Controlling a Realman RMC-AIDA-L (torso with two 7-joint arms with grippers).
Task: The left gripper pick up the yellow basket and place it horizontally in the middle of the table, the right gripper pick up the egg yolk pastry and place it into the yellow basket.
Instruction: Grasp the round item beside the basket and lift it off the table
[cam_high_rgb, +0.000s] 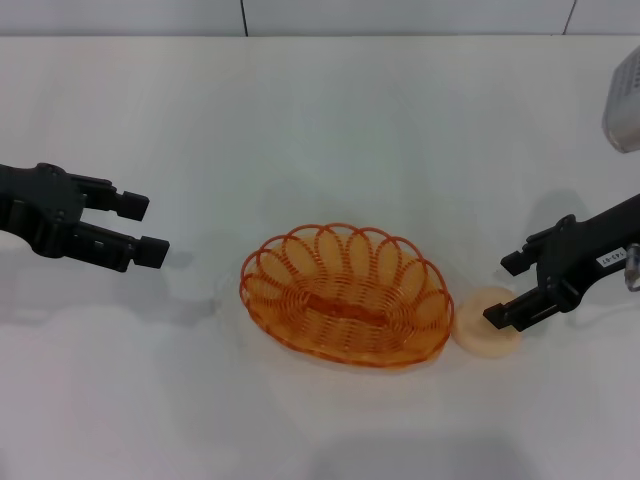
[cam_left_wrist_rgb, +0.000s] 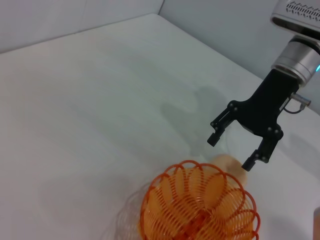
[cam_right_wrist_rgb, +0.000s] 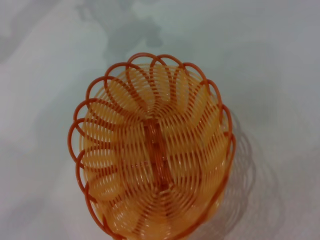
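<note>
Two open claws, basket set, pastry next.
The right gripper (cam_high_rgb: 508, 292) hung spread over the egg yolk pastry (cam_high_rgb: 486, 322), which touched the yellow basket (cam_high_rgb: 345, 293) on the table (cam_high_rgb: 320, 120); better to centre, descend squarely, pinch gently. The left gripper (cam_high_rgb: 142, 229) idled, spread, well apart.

Clearance around the basket: open on most sides, crowded at its right end.

The yellow basket (cam_high_rgb: 345, 295) lies lengthwise on the surface (cam_high_rgb: 320, 110) with bare surface behind it, before it and to its left; the left pincer (cam_high_rgb: 140, 228), fingers apart, hangs well clear of it across an open gap. At the basket's right end the egg yolk pastry (cam_high_rgb: 487, 322) sits just beside the rim, and the right pincer (cam_high_rgb: 508, 292), fingers spread, stands at the pastry, blocking approach from that side. The basket's interior holds nothing, open from above.
</note>
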